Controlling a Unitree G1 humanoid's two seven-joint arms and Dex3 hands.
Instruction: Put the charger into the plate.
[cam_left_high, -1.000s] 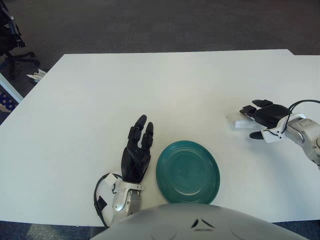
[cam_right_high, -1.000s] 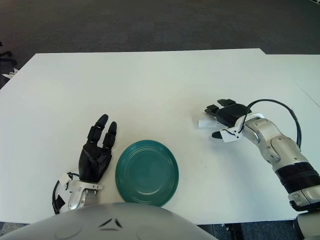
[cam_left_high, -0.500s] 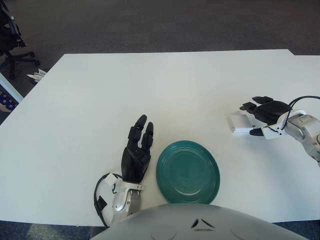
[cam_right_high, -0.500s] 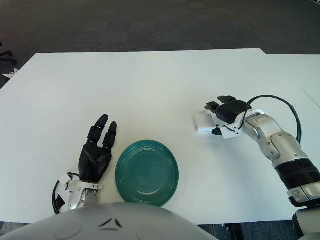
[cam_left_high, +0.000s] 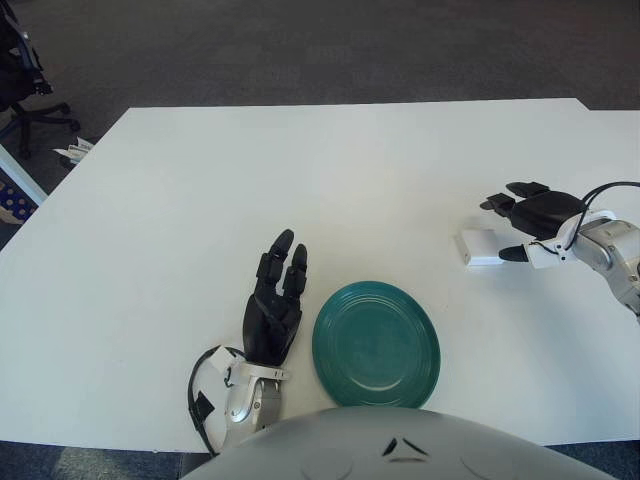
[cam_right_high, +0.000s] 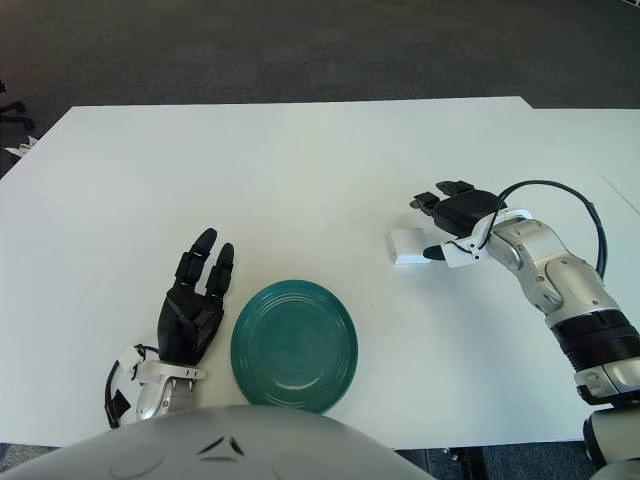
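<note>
One flat white rectangular charger lies beside the released right robot hand, apart from the round glossy teal plate.

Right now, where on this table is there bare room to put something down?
The whole far half of the table is bare, and so is the stretch between the green plate and the white charger. It is crowded only near the front edge, where the left hand shows beside the plate, and at the right hand by the charger.
</note>
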